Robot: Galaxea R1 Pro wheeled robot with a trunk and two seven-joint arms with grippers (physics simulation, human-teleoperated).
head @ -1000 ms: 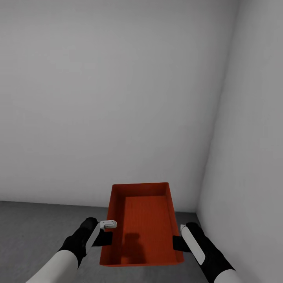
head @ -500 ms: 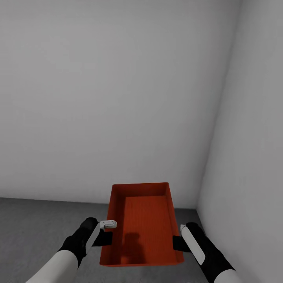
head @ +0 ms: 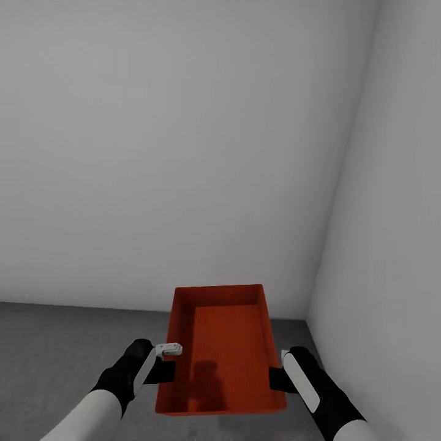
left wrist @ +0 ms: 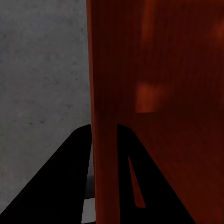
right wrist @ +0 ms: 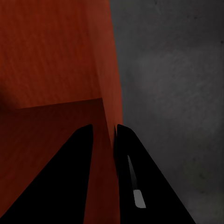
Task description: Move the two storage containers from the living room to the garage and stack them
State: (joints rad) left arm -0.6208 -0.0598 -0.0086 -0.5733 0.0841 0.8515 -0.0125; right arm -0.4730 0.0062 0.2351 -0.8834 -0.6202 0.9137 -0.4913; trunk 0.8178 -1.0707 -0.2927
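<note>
Storage container (head: pixel 222 349): orange-red bin, carried level above garage floor (head: pixel 55 343), near wall corner. Left pincer (head: pixel 164 369) pinches its left wall; right pincer (head: pixel 277 378) pinches its right wall. Risk: uneven release or lowering tips it.

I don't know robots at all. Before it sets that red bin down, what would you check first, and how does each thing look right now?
1. Left gripper clamped on the storage container wall: ok, one finger on each side of the wall.
2. Right gripper clamped on the opposite wall: ok, fingers straddle it.
3. Container level: ok, it looks even between both arms in the head view.
4. In the garage: ok, grey concrete floor and plain walls ahead.
5. Drop spot under the bin free: cannot tell, the bin hides it.
6. Second container's whereabouts: cannot tell.
</note>
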